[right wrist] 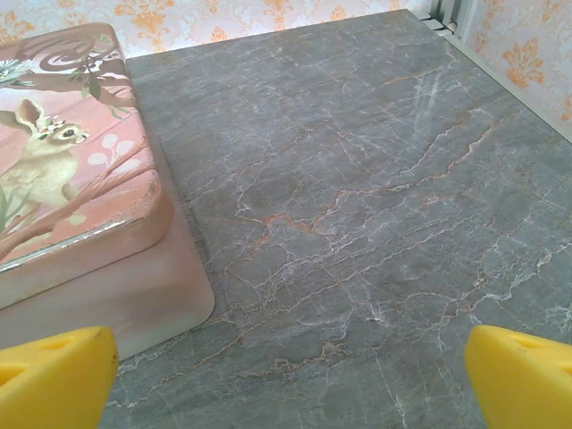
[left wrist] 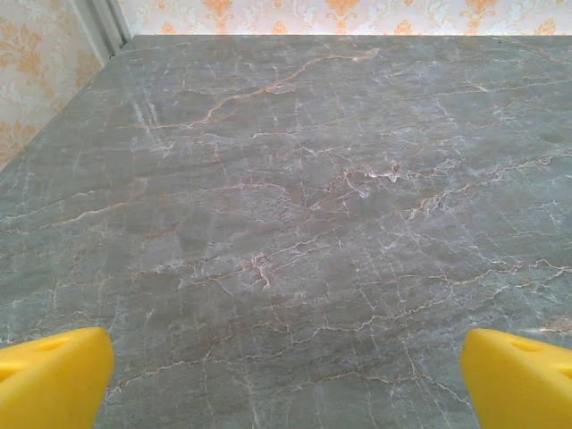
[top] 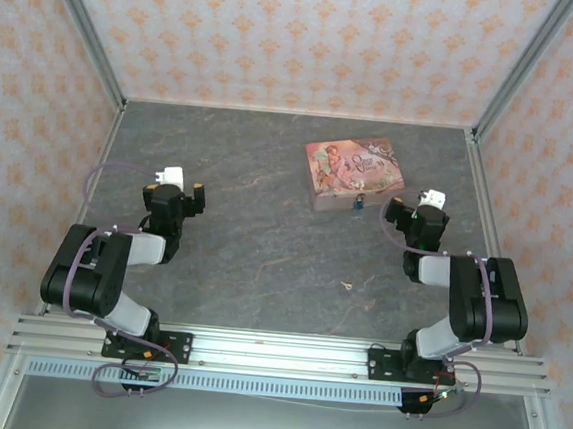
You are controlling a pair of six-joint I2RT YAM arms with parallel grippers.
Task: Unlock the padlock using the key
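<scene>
Top external view: the key [top: 346,285] lies flat on the table [top: 243,251], in open ground on the right half. The padlock [top: 360,202] sits against the near side of the box [top: 356,165]. Whether it hangs from a clasp or rests on the table cannot be told.

Right gripper [top: 414,214]: jaws fully apart, holding nothing. The right wrist view confirms this: the yellow fingertips [right wrist: 54,371] stand at the two lower corners with bare table between them, and a box corner lies ahead to the left. Left gripper [top: 176,187]: jaws likewise apart and empty, over bare table.

Governing relation: the right gripper points toward the far wall, while the key lies behind it, nearer the arm bases, and to its left. The padlock is just beside that gripper, also on its left. The right arm is the nearer arm to both items; the left arm is well apart from each. The key's long axis appears to run roughly left to right, but the key is too small to settle this.

Judgement: no step is done yet. Picking up the key likely requires the right gripper to draw back and tip downward, with its fingers set across the shaft.
</scene>
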